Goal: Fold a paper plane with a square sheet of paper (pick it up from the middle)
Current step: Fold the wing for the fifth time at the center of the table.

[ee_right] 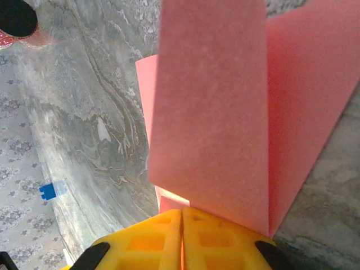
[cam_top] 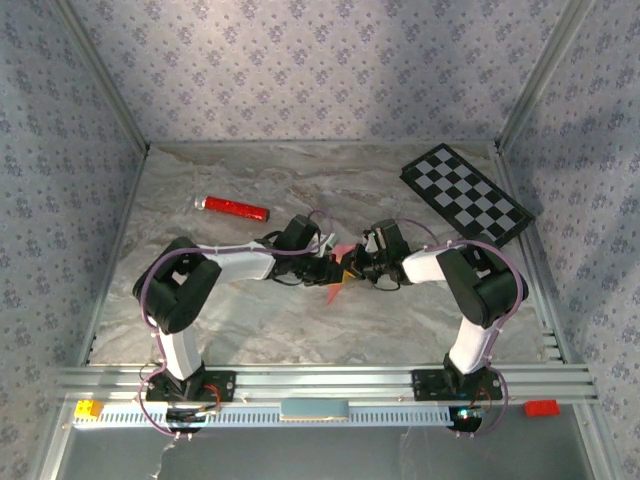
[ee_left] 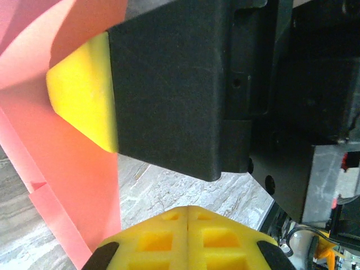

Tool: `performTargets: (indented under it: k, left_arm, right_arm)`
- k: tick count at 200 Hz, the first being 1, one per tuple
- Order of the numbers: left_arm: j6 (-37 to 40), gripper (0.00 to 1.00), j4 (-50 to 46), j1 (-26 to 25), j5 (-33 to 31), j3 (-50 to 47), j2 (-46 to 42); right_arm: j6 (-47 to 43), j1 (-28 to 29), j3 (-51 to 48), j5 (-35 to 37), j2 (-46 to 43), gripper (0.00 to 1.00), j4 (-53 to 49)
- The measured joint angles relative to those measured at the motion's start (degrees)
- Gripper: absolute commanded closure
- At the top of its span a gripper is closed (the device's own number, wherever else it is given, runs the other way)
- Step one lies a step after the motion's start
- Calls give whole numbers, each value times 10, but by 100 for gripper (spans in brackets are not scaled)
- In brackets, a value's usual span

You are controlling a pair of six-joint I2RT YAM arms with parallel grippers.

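- Marbled grey worktop [cam_top: 400, 320], walled on three sides by flowered wallpaper; two arms reach in from the near edge and meet at its middle.
- Right end effector [ee_right: 182, 225]: yellow pads pressed together with a sliver of pink in the seam, so it is clamped on the square sheet of paper [ee_right: 208, 112].
- Left end effector [ee_left: 187, 216]: pads closed against each other. No paper shows in the seam, and I cannot tell whether an edge is caught behind them.
- The pink sheet is creased. It stands up from the right pads, with one flat panel in front and a second flap angling away behind. It is at the middle of the worktop, apparently lifted off it.
- Holding it upright like this probably keeps the crease free for the other arm to work on.
- In the left wrist view the right arm's yellow fingertip [ee_left: 84, 95] lies against the pink sheet, very close to the left pads. That crowding looks like the main obstacle, since it leaves little room to re-grip.
- Red cylinder [cam_top: 232, 207]: lying towards the far left of the worktop, well apart from the paper.
- Black-and-white checkerboard [cam_top: 466, 192]: flat by the far right corner, also out of the way.
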Motion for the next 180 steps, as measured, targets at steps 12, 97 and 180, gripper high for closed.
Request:
performTargets:
  k: [12,97,180]
  left_arm:
    - [0,100,0,0,0,1,0]
    - [1,100,0,0,0,6,28]
    - [11,100,-11,0,0,20,44]
  right_arm:
    - [0,0,0,0,0,90,0]
    - [0,0,-3,0,0,90,5]
    - [0,0,-6,0,0,89,13]
